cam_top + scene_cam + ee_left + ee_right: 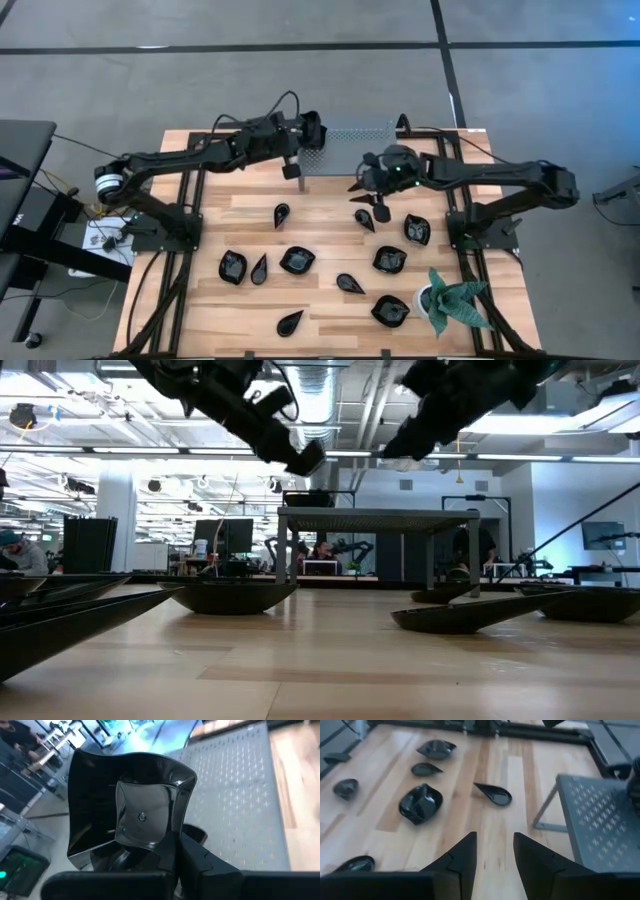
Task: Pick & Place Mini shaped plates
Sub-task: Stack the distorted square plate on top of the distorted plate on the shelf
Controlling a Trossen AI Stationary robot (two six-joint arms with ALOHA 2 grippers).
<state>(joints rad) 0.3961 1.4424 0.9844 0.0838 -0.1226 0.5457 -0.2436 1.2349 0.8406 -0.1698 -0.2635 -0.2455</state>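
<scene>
My left gripper (291, 168) hangs over the table's far part, beside the left near corner of the grey perforated shelf (345, 140), and is shut on a glossy black square plate (130, 805). My right gripper (370, 198) hovers open in front of the shelf's near edge, above the wood, with nothing between its fingers (495, 840). Several other black plates lie flat on the table: a teardrop (282, 213), a square (297, 261), a leaf (350, 283) and a wavy one (390, 311). My left gripper (165, 850) pinches the square plate between its two fingers at one edge of the rim (150, 851). The plate is lifted clear of the table and stands on edge beyond the fingers, one broad face turned back toward the wrist camera.
The shelf (240, 795) stands on thin legs at the table's far edge, a black plate on its top at the left end. A green spiky plant (455, 300) sits at the near right corner. A teardrop plate (364, 220) lies just near of my right gripper. Bare wood shows between shelf and plates.
</scene>
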